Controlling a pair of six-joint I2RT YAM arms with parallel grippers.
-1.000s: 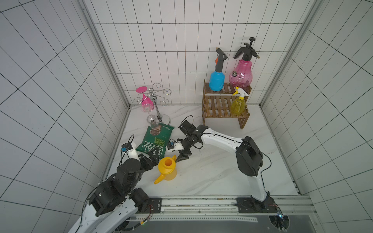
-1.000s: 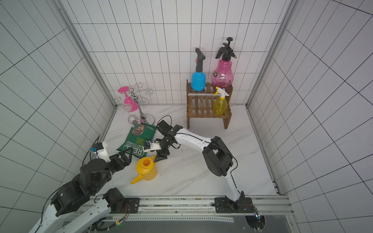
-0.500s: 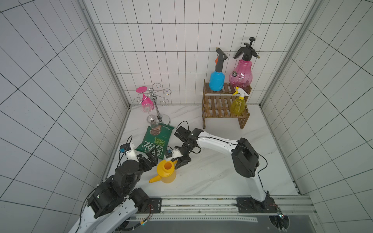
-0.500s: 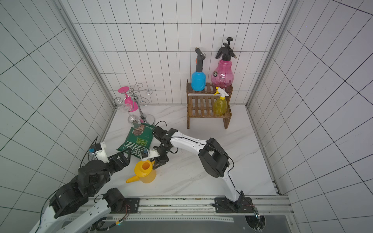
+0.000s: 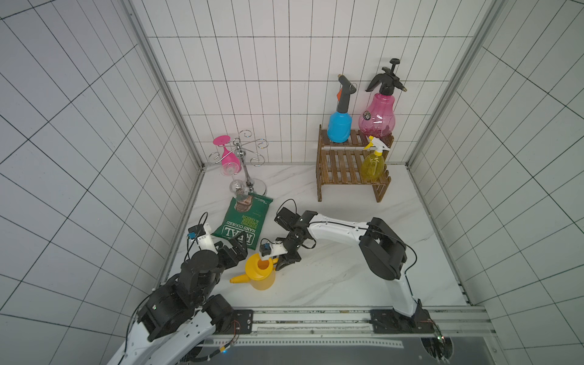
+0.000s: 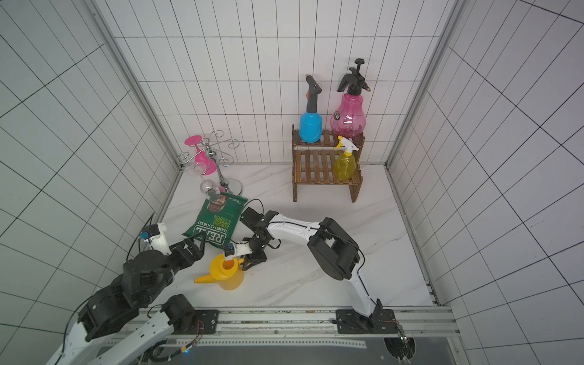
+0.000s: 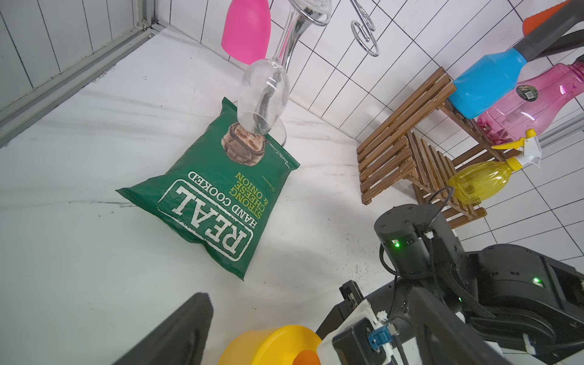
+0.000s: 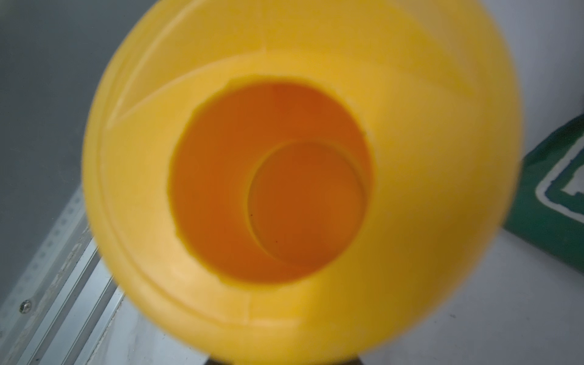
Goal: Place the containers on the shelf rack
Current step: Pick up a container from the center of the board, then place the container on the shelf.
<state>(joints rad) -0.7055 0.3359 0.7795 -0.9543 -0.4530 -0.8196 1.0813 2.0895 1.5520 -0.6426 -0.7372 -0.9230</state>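
The left gripper [image 5: 233,249] hangs wide open just beside the can [image 5: 260,278], which stands upright on the table [image 5: 331,281]. The right gripper [image 5: 284,260] sits right at the can's rim; whether it grips, I cannot tell. Well behind, the rack [image 5: 341,164] carries the blue sprayer [image 5: 339,128] and pink sprayer [image 5: 377,118] on top and the yellow bottle [image 5: 373,164] below.
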